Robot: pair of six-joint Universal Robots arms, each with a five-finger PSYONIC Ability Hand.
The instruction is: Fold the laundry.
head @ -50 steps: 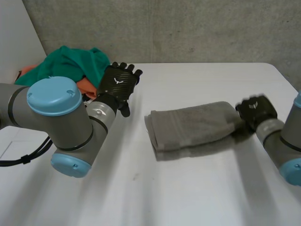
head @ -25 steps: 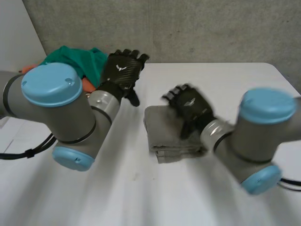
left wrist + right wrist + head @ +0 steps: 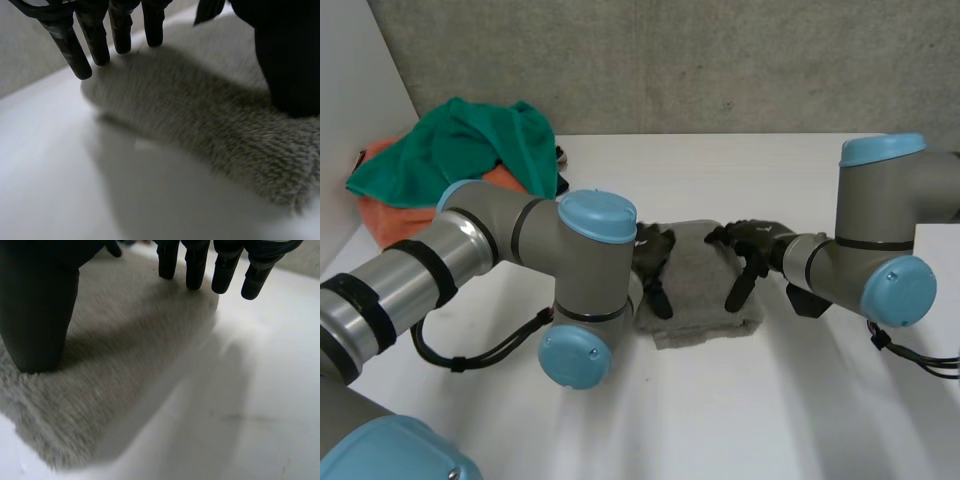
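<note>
Grey arms (image 3: 480, 235) (image 3: 820, 262) carry light-blue caps (image 3: 598, 215) (image 3: 882, 150) and black hands (image 3: 654, 250) (image 3: 750, 240).

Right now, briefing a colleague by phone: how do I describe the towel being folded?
Find the white table, then its middle, between the left hand and right hand. The grey towel lies there as a folded pad, unlike the green cloth and orange cloth heaped at the far left corner.

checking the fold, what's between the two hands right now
The folded grey towel lies between the left hand and the right hand, seen in the head view.
</note>
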